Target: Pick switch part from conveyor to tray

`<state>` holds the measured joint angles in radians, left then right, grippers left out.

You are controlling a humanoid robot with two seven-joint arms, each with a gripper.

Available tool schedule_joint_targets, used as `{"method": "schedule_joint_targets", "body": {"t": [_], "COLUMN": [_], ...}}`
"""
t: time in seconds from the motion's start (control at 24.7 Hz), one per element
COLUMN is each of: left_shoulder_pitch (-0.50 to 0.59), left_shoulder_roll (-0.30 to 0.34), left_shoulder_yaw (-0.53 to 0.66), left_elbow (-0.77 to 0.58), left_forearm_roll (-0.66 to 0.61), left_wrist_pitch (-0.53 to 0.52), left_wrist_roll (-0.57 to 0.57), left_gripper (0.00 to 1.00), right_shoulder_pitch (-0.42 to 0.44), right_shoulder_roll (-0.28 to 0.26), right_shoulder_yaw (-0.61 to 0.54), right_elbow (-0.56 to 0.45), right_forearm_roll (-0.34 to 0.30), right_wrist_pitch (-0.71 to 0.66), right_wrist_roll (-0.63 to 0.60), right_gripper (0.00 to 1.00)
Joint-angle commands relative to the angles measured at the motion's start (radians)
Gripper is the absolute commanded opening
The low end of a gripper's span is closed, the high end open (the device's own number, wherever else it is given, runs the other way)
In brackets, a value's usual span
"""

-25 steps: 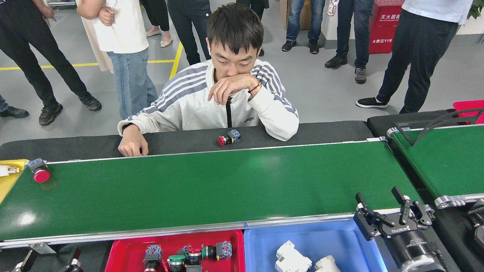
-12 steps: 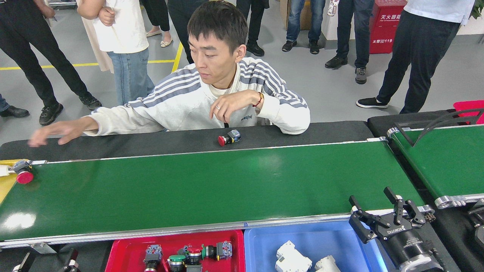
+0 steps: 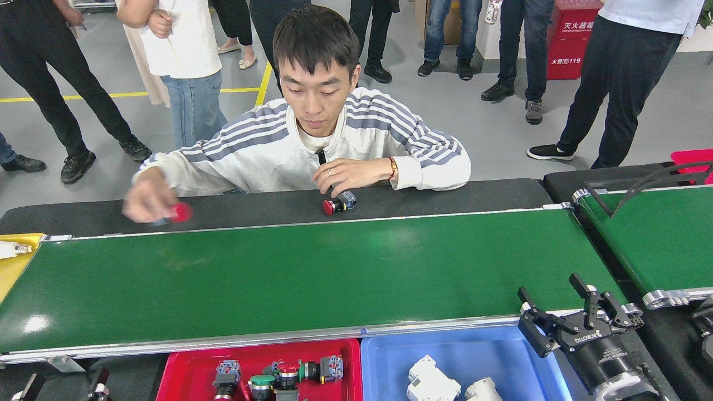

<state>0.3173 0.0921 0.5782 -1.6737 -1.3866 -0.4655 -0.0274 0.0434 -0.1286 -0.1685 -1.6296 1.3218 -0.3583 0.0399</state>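
The conveyor [image 3: 312,278] runs wide and glossy dark green across the middle of the head view, with silver rails along its near and far edges, and its belt surface is bare. Behind it, on a dark tabletop [image 3: 490,192], a red-capped switch part [image 3: 338,204] lies on its side just past the far rail, directly under the fingers of a person in a striped grey sweatshirt [image 3: 267,150]. That person's other hand is blurred near the left and grips a second red-capped switch part [image 3: 177,212] above the dark surface. The robot's right hand [image 3: 562,303] sits at the lower right over the conveyor's near rail, its black fingers spread apart with nothing between them. Of the left hand [image 3: 61,384] only dark tips show at the bottom edge, and I cannot tell how far it is open. Below the near rail a red tray [image 3: 184,373] holds several switch parts with red and green caps, and a blue tray [image 3: 501,356] just beside it holds white parts. A yellow bin [image 3: 11,273] touches the belt's left end.
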Motion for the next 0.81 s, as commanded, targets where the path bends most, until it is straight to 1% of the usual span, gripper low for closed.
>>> {"method": "schedule_joint_targets", "body": {"t": [0.0,0.32,0.77], "left_shoulder_pitch": [-0.003,-0.003,-0.004], "left_shoulder_roll": [0.014,0.012,0.012], "left_shoulder_yaw": [0.008,0.009,0.043], "left_elbow": [-0.008,-0.009,-0.014], "left_forearm_roll": [0.001,0.003,0.006], "left_wrist_pitch": [0.004,0.004,0.004], "left_wrist_roll": [0.008,0.008,0.008], "left_gripper": [1.0,1.0,1.0], "right_shoulder_pitch": [-0.014,-0.013,-0.013], "right_shoulder_roll": [-0.008,-0.008,-0.008], "right_shoulder_yaw": [-0.005,-0.005,-0.005], "right_elbow": [-0.01,-0.01,-0.01], "right_forearm_roll": [-0.004,-0.004,-0.004], "right_wrist_pitch": [-0.001,0.002,0.004], "right_wrist_roll": [-0.002,0.0,0.0], "right_gripper": [0.99,0.99,0.99]}}
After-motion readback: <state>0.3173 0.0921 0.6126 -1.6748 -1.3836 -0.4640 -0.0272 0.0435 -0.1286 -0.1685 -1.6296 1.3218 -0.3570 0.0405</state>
